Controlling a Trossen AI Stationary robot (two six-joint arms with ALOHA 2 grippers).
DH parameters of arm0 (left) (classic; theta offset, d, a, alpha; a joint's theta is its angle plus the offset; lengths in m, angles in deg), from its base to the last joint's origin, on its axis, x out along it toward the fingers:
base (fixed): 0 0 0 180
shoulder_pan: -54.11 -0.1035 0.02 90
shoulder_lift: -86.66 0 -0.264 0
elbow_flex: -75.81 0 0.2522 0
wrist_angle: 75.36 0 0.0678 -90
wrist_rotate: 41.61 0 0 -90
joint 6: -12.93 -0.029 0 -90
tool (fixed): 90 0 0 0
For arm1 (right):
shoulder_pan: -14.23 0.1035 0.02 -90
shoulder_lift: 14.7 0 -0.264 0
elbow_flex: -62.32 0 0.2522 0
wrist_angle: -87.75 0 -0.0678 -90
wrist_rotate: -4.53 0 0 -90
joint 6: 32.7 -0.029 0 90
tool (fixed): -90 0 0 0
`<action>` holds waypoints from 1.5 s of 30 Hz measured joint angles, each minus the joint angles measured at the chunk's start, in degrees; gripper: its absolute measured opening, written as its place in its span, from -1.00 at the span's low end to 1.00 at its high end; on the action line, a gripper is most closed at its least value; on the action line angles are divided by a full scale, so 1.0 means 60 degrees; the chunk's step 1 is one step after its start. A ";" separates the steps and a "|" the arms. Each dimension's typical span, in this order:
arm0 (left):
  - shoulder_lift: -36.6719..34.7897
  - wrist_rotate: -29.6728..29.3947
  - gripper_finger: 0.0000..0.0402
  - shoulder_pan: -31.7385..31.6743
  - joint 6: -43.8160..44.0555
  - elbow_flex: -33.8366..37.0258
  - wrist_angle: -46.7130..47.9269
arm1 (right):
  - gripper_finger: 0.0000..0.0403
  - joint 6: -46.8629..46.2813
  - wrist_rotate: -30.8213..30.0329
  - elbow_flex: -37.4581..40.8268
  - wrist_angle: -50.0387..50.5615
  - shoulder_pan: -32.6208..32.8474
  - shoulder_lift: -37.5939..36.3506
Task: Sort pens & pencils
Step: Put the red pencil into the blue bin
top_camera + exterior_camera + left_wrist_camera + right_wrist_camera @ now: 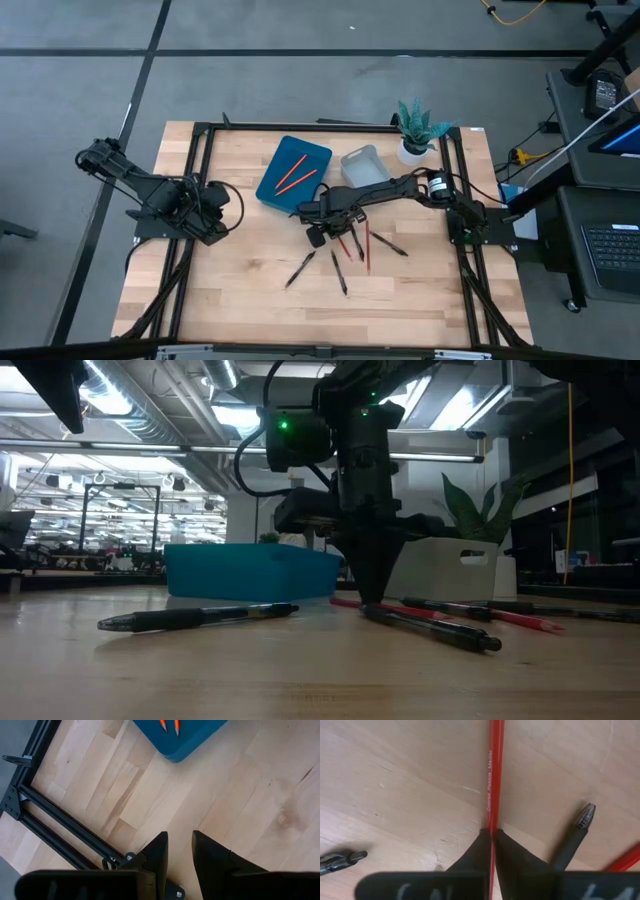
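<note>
Red pencil (492, 795) lies on the wooden table (240, 290), pinched between the closed fingers of the right gripper (491, 834) at mid-table. Two more pencils (292, 176) rest in the blue tray (275, 190); black pens (300, 269) lie scattered on the wood near the gripper. The left gripper (179, 852) waits at the table's left side, fingers slightly apart.

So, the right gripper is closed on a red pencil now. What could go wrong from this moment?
The right gripper pinches the red pencil partway along its length, so it may swing or slip when lifted. A black pen lies close beside the fingers and could be knocked. The left gripper waits far off.
</note>
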 joint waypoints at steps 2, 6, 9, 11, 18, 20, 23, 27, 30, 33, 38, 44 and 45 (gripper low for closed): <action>0.0000 -0.0001 -0.60 0.0000 0.0000 -0.0001 0.0000 | -0.94 0.0003 0.0004 -0.0007 0.0007 0.0000 -0.0004; 0.0000 -0.0048 -0.60 0.0004 -0.0004 -0.0001 0.0000 | -0.94 0.0000 0.0007 -0.0007 0.0007 0.0000 -0.0010; 0.0000 -0.0100 -0.60 0.0001 -0.0004 -0.0001 0.0000 | -0.93 0.0000 0.0007 -0.0007 0.0007 0.0000 -0.0008; 0.0000 -0.0103 -0.60 0.0000 -0.0004 -0.0001 0.0000 | -0.94 0.0000 0.0008 -0.0008 0.0007 0.0000 -0.0007; 0.0000 -0.0162 -0.60 0.0001 -0.0004 0.0000 0.0000 | -0.95 -0.0004 0.0021 -0.0011 0.0007 0.0000 -0.0011; 0.0000 -0.0162 -0.60 0.0003 -0.0004 0.0002 0.0000 | -0.95 -0.0004 0.0022 -0.0011 0.0004 0.0000 -0.0011; 0.0000 -0.0162 -0.60 0.0000 -0.0004 -0.0001 0.0000 | -0.96 -0.0003 0.0022 -0.0079 0.0066 0.0000 -0.0006; 0.0000 -0.0158 -0.60 0.0000 -0.0004 -0.0001 -0.0002 | -0.97 0.0023 -0.0143 -0.0351 0.0064 -0.0017 0.0030; 0.0000 -0.0158 -0.60 0.0001 -0.0004 -0.0001 -0.0001 | -0.97 0.0199 -0.0211 -0.0597 0.0062 -0.0078 0.0033; 0.0000 -0.0158 -0.60 0.0000 -0.0004 -0.0001 0.0000 | -0.97 0.0226 -0.0211 -0.0699 0.0113 -0.0125 0.0033; 0.0000 -0.0154 -0.60 0.0000 -0.0004 -0.0001 0.0000 | -0.97 0.0248 -0.0208 -0.0772 0.0183 -0.0146 0.0029; 0.0000 -0.0154 -0.60 0.0000 -0.0004 0.0000 0.0000 | -0.97 0.0248 -0.0192 -0.0772 0.0197 -0.0142 0.0029; 0.0000 -0.0154 -0.60 0.0002 -0.0005 -0.0001 0.0000 | -0.97 0.0249 -0.0179 -0.0772 0.0198 -0.0142 0.0029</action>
